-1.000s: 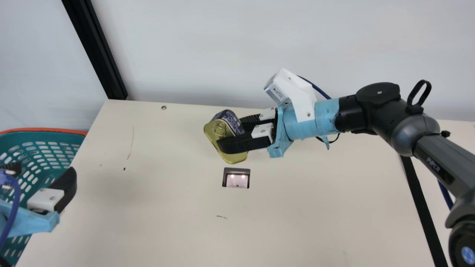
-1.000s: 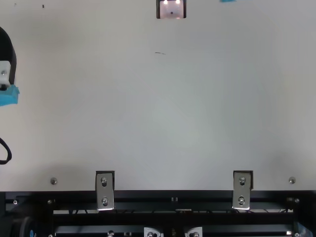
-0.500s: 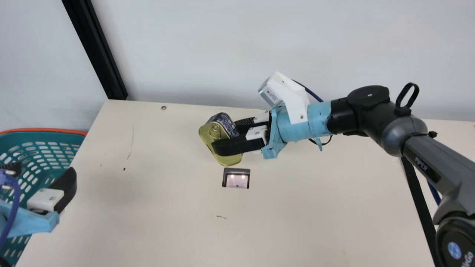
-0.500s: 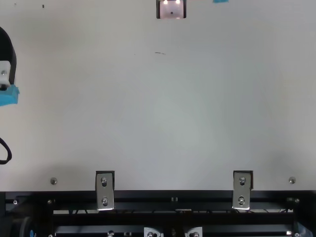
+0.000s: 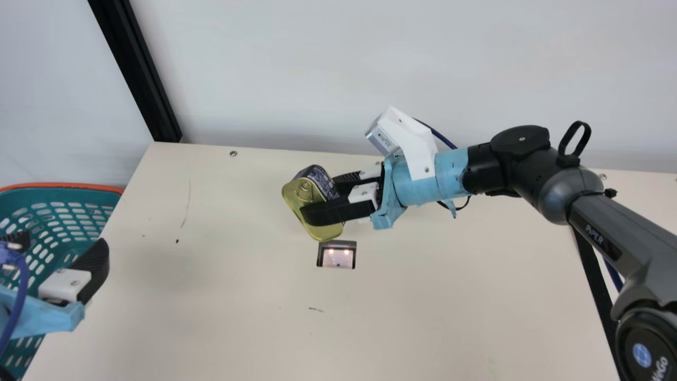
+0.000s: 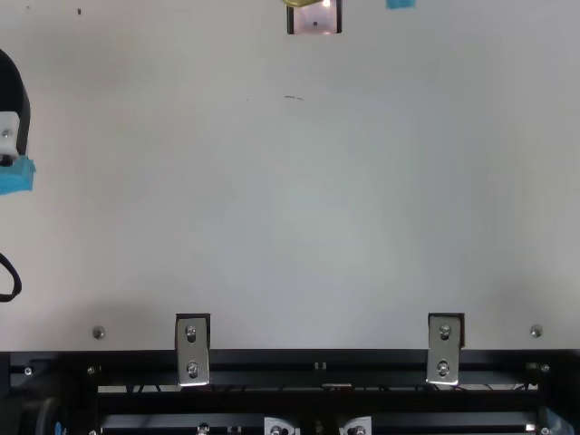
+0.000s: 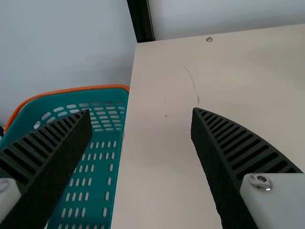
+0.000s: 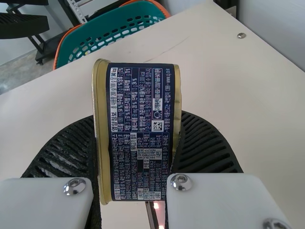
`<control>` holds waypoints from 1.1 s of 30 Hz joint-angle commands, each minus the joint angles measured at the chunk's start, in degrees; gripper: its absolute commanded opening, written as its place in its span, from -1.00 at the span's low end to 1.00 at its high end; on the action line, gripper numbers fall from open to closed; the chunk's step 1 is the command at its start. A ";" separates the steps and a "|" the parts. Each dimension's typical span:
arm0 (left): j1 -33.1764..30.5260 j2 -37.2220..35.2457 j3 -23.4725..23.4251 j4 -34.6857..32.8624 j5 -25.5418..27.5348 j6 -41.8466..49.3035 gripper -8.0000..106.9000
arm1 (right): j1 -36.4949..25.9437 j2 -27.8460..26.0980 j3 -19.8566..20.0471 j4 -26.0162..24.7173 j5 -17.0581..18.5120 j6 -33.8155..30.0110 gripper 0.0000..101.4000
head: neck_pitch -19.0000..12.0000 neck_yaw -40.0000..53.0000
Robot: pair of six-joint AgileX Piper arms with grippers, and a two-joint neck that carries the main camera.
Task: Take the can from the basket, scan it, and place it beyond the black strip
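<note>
can [image 5: 302, 191] hangs tilted over the table [image 5: 211, 296], near the lit scanner [image 5: 337, 257]; from here i see my right gripper [image 5: 323, 196] clenched on it, my left gripper [image 5: 63, 243] released, spread wide by the basket [image 5: 69, 185].

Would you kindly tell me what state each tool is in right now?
Left tool: open, holding nothing.
Right tool: closed on the can, holding it.

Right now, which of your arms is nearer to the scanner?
Right. The right tool, gripping the can, is just beyond the scanner in the main view; the left tool is well off to the left, by the basket.
</note>
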 commanded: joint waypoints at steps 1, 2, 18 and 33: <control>0.00 0.00 0.00 0.00 0.00 0.00 0.71 | 0.04 0.20 0.10 -0.03 0.08 0.03 -1.00 | -0.19 0.75; 0.00 0.00 0.00 0.00 0.00 0.00 0.71 | 0.05 0.29 0.10 -0.03 0.08 0.06 -1.00 | -0.19 0.75; 0.00 0.00 0.00 0.00 0.00 0.00 0.71 | 0.16 1.74 -0.68 0.09 -1.29 0.36 -1.00 | -0.19 0.75; 0.00 0.00 0.00 0.00 0.00 0.00 0.71 | 0.15 2.92 -3.47 -0.18 -2.11 1.21 -1.00 | -0.19 0.75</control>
